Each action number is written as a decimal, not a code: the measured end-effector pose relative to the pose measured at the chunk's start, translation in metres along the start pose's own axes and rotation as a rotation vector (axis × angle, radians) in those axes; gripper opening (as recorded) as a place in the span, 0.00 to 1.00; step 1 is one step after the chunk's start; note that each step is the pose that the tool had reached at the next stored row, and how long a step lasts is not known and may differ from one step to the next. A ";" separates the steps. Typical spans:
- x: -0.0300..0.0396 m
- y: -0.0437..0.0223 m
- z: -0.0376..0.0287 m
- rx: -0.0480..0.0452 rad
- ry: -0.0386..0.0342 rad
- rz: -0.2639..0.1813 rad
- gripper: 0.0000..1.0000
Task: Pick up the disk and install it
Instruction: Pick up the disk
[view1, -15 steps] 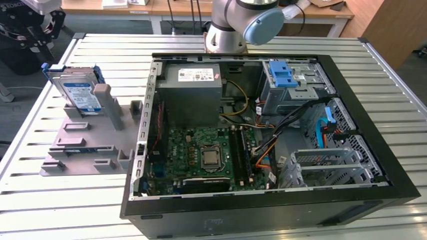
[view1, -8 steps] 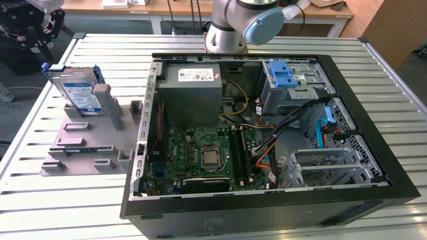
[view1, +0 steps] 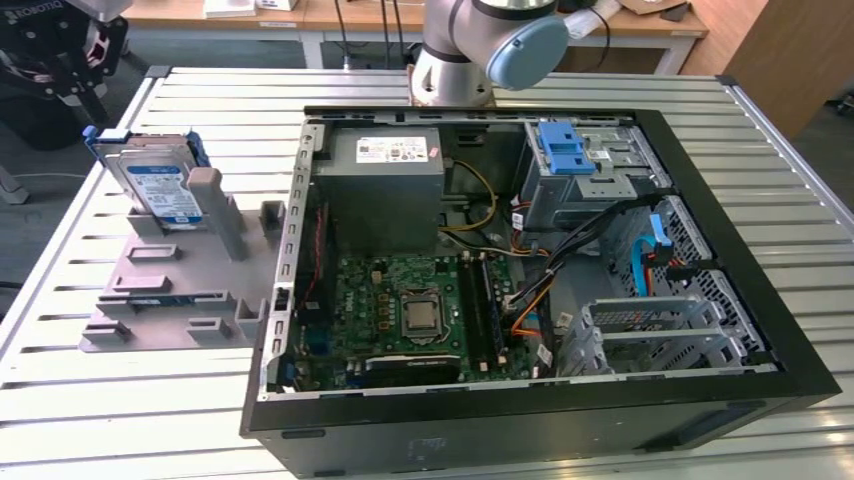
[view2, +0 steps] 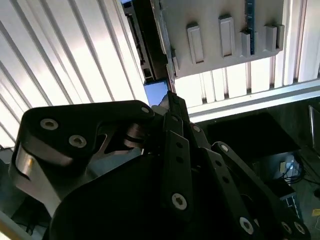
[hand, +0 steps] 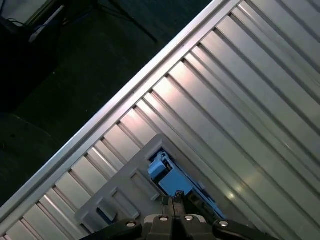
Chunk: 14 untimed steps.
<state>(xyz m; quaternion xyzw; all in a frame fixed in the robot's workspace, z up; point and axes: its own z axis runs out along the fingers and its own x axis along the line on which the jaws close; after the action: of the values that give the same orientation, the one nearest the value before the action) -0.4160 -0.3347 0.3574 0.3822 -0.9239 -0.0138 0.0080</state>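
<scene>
One disk (view1: 158, 185) stands on edge in one grey holder (view1: 160, 290) on the slatted table (view1: 120, 400), to the exterior view's left of one open computer case (view1: 534, 420). One gripper (hand: 173, 204) hangs just above the disk's blue frame. Its fingers (view2: 176, 145) appear pressed together, holding nothing.

Even light in the exterior view; glare on table slats (view2: 75, 65) (hand: 235, 85) in both wrist views
</scene>
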 end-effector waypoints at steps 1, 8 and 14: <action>0.0000 0.0000 0.0000 0.0001 0.0004 -0.014 0.11; 0.0000 0.0000 0.0004 0.0014 0.0026 -0.108 0.11; 0.0000 0.0000 0.0007 0.0036 0.0034 -0.189 0.11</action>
<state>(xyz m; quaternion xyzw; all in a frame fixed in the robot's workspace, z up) -0.4160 -0.3347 0.3568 0.4677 -0.8838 -0.0122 0.0076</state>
